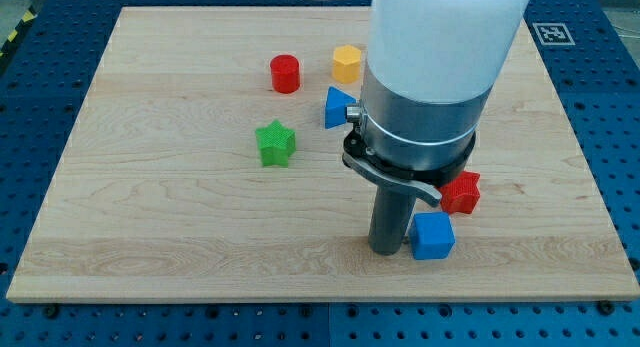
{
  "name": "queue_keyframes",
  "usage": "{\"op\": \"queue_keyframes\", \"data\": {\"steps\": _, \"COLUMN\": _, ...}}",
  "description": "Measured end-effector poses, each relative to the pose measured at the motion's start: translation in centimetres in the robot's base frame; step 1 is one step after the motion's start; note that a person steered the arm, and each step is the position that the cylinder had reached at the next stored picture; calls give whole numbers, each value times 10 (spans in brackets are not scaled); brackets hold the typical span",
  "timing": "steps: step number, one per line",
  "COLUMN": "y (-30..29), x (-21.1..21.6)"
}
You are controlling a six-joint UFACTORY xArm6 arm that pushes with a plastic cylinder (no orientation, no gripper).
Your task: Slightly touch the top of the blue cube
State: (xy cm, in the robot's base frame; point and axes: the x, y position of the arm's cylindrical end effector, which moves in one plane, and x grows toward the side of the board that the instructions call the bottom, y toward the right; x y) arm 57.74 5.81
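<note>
Blue cube (433, 236), my tip (386, 251) just left

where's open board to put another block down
Open: the view's left half, left of the green star and red cylinder, and the bottom-left strip. Crowded: around my tip, beside the blue cube.

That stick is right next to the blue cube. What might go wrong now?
My tip sits at the left side of the blue cube, not its top, so a push from here would likely shove it sideways. The red block lies just above the cube and might get bumped along. My arm also hides part of the board, so other blocks may sit unseen there.
</note>
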Motion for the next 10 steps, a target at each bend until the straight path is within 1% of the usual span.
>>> {"op": "queue_keyframes", "data": {"steps": 1, "y": 0, "x": -9}}
{"op": "queue_keyframes", "data": {"steps": 2, "y": 0, "x": -41}}
{"op": "queue_keyframes", "data": {"steps": 3, "y": 0, "x": -47}}
{"op": "queue_keyframes", "data": {"steps": 4, "y": 0, "x": -47}}
{"op": "queue_keyframes", "data": {"steps": 7, "y": 48, "x": -44}}
{"op": "queue_keyframes", "data": {"steps": 9, "y": 48, "x": -40}}
{"op": "queue_keyframes", "data": {"steps": 10, "y": 37, "x": -52}}
